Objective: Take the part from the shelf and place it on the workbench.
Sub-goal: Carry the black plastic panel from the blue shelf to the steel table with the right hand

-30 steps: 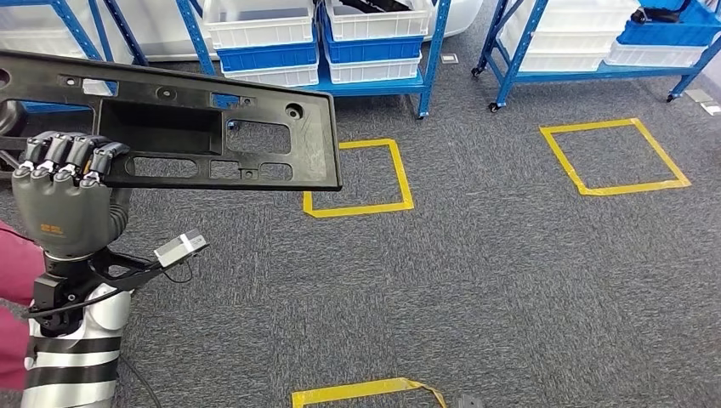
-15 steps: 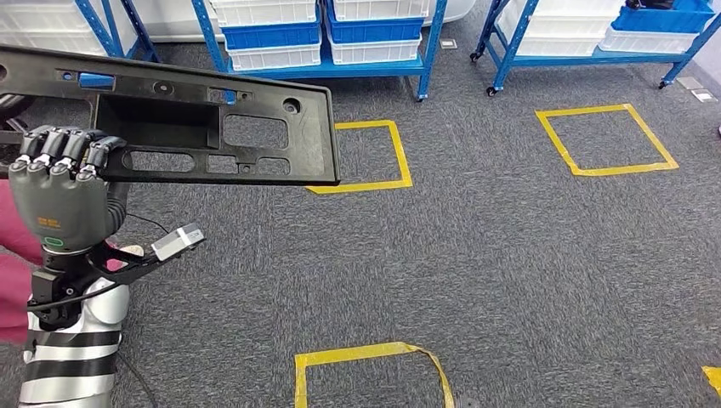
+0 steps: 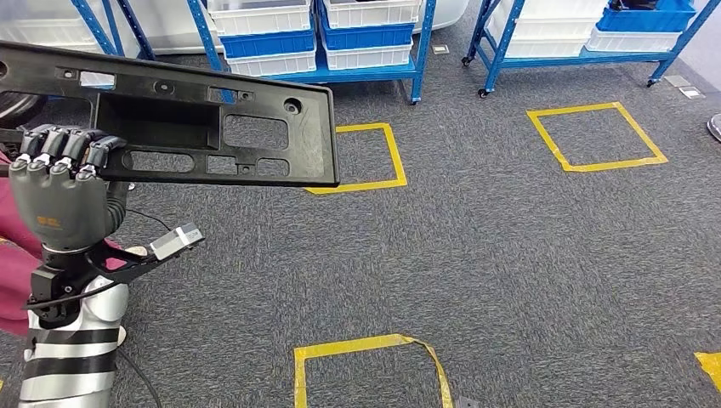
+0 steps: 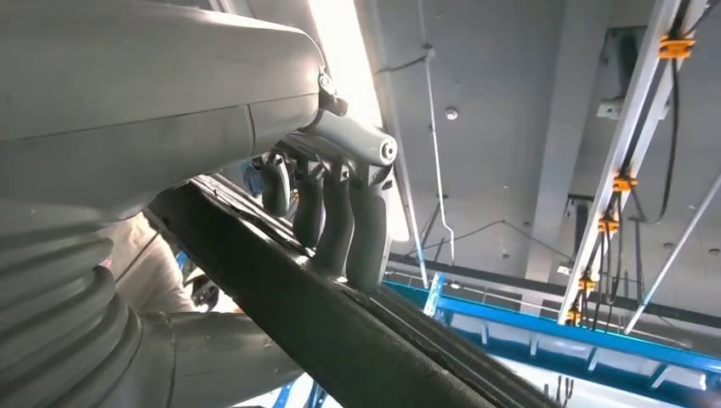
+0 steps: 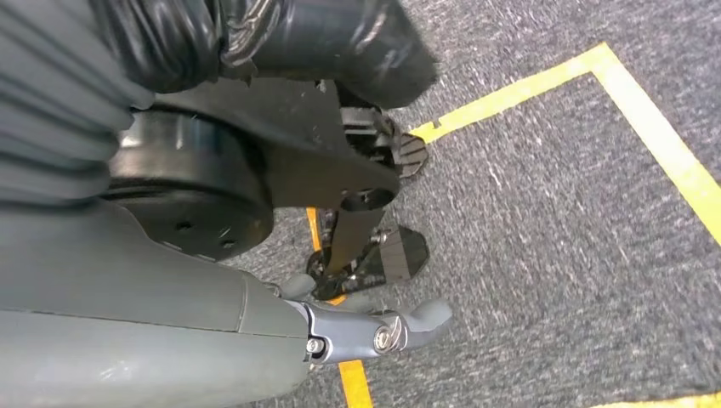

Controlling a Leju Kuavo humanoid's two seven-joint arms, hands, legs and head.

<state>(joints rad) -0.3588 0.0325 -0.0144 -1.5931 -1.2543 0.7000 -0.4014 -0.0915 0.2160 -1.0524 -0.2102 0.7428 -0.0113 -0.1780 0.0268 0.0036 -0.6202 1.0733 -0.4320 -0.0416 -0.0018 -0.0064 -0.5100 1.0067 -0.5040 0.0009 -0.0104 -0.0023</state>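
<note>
**One part in transit, no workbench yet**

Head view: whole scene slid back versus a second ago, so the camera moved, not the part (image 3: 170,119). Carry phase, judging by that. Left hand (image 3: 59,191) grips its near edge, shelves (image 3: 340,51) behind.

Left wrist: fingers (image 4: 340,212) wrapped over the part.

Right wrist: right hand (image 5: 374,327) hangs over carpet, holds nothing; how far open, cannot tell.

No text can be read; a small orange mark on the left hand (image 3: 61,204) is illegible.
</note>
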